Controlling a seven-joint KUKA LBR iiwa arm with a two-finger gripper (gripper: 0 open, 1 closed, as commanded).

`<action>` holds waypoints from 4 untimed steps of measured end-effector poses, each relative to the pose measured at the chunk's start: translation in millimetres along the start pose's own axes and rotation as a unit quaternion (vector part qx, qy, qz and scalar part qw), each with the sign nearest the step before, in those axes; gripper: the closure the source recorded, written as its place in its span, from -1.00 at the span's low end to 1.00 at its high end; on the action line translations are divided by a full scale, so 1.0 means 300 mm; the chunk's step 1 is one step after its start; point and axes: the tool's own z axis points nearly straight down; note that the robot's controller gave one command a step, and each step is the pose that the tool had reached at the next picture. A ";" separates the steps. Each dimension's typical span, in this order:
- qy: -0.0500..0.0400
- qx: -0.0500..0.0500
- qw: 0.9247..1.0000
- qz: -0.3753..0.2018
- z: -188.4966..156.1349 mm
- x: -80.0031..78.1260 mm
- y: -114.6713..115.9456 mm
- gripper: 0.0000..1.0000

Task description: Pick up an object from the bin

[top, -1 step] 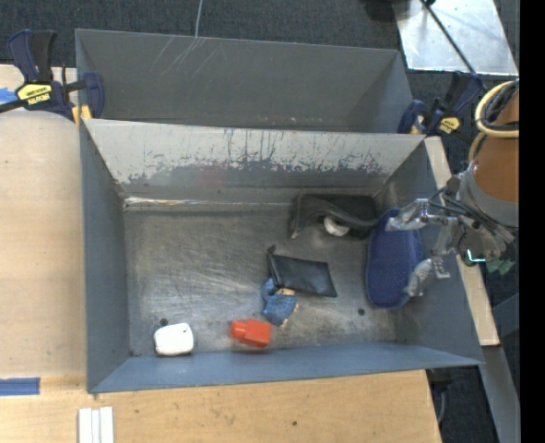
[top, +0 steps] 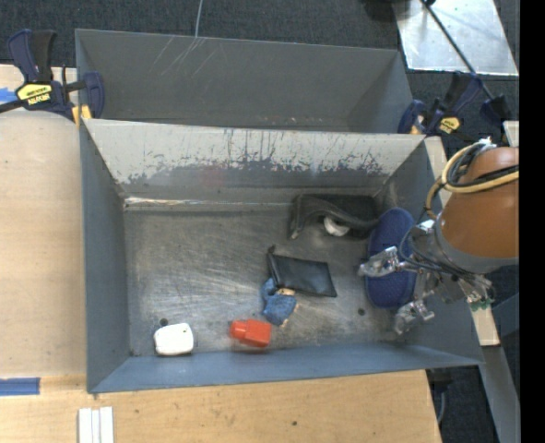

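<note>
I see the grey bin (top: 254,160) with its sloped walls tipping loose things toward the floor, so most of them lie along the near and right side. My arm's orange cover (top: 482,201) hangs over the right rim. Below it the gripper (top: 395,292) sits low by the right wall, fingers spread apart on either side of the lower end of a rounded dark blue thing (top: 392,238). I judge that the likely pick, though I cannot tell if the pads press on it. A dark curved piece (top: 332,212) lies just behind it and a flat black pouch (top: 302,275) to its left. Well apart lie a small blue scrap (top: 278,306), a red block (top: 251,332) and a white lump (top: 173,340)
</note>
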 end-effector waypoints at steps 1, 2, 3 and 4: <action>-0.002 0.001 0.994 0.105 0.082 0.005 0.054 -1.00; -0.008 0.003 0.995 0.104 0.070 -0.008 0.051 1.00; -0.007 0.002 0.979 0.204 -0.317 -0.206 0.104 1.00; -0.003 -0.001 0.958 0.286 -0.073 -0.429 0.241 1.00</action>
